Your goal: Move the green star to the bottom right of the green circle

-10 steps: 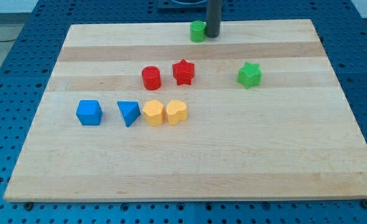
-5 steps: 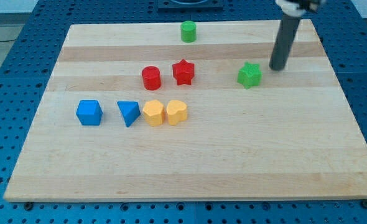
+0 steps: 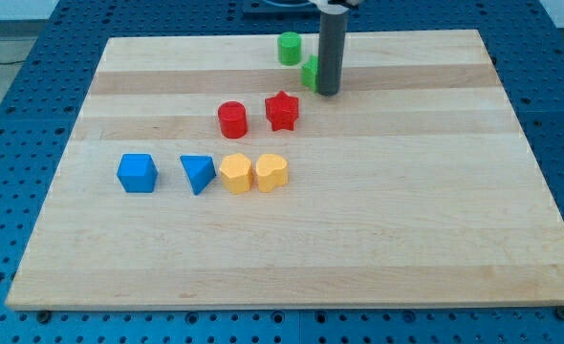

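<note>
The single camera view looks down at a slant on a pale wooden board (image 3: 378, 220) resting on a blue perforated table (image 3: 5, 143).

Near the board's top edge, a little left of centre, stands the green circle (image 3: 289, 48), an upright round block. Just below and to its right, apart from it, sits the green star (image 3: 311, 73). Only the star's left side shows, because the dark rod stands in front of the rest, so which way its points face cannot be told, nor any long axis. My tip (image 3: 328, 92) rests on the board at the star's lower right, right against it as far as can be seen. The rod has no jaws to be open or closed.

Toward the board's middle, a red circle (image 3: 232, 120) and a red star (image 3: 282, 111) sit side by side, close but not touching.

Below them, toward the left edge, runs a row of four: a blue cube (image 3: 137, 173), a blue triangle (image 3: 198, 174), then a yellow hexagon-like block (image 3: 235, 174) touching a yellow heart-like block (image 3: 271, 173).

No containers are on the board.
</note>
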